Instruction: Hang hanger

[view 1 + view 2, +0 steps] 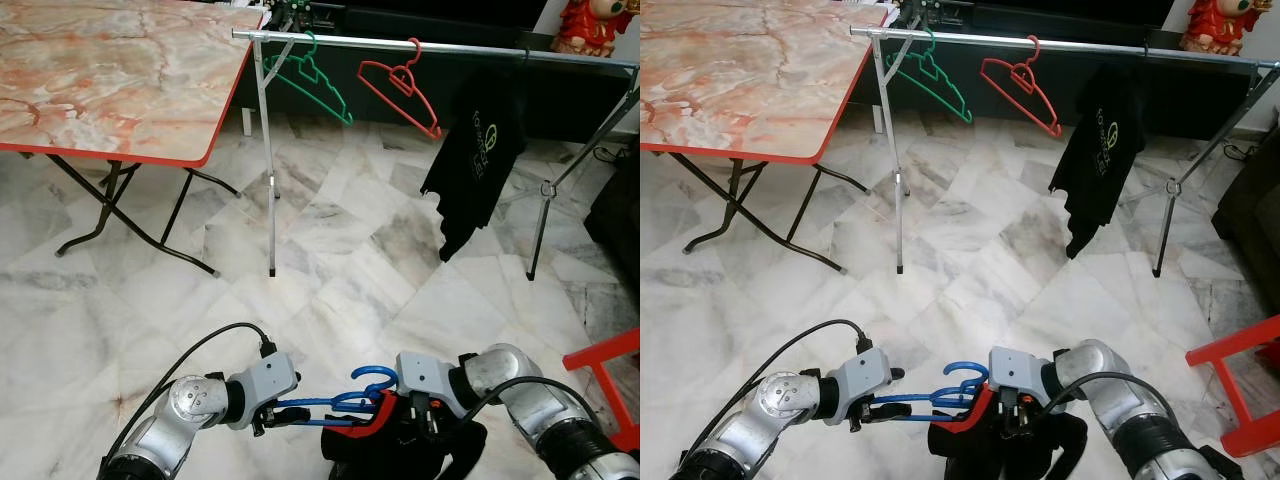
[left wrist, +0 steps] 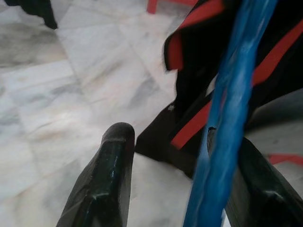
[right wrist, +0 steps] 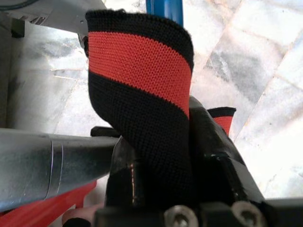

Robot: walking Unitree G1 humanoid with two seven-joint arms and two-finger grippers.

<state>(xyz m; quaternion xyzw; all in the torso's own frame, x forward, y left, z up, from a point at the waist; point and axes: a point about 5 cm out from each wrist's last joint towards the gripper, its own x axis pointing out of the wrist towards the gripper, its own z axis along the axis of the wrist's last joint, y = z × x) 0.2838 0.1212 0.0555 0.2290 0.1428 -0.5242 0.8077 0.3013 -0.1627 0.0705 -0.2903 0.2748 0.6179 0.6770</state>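
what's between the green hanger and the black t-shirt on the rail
One red hanger hangs on the rail between the green hanger and the black t-shirt, seen in both eye views.

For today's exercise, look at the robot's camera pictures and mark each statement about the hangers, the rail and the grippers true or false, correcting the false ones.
1. A green hanger and a red hanger hang on the clothes rail. True.
2. The blue hanger already hangs on the rail. False: it is down low between the two grippers, with a black garment with red trim on it.
3. The right gripper is shut on the garment's black-and-red collar band. True.
4. The dark T-shirt lies on the marble-topped table. False: it hangs from the rail.
5. The left gripper has the blue hanger between its fingers. True.
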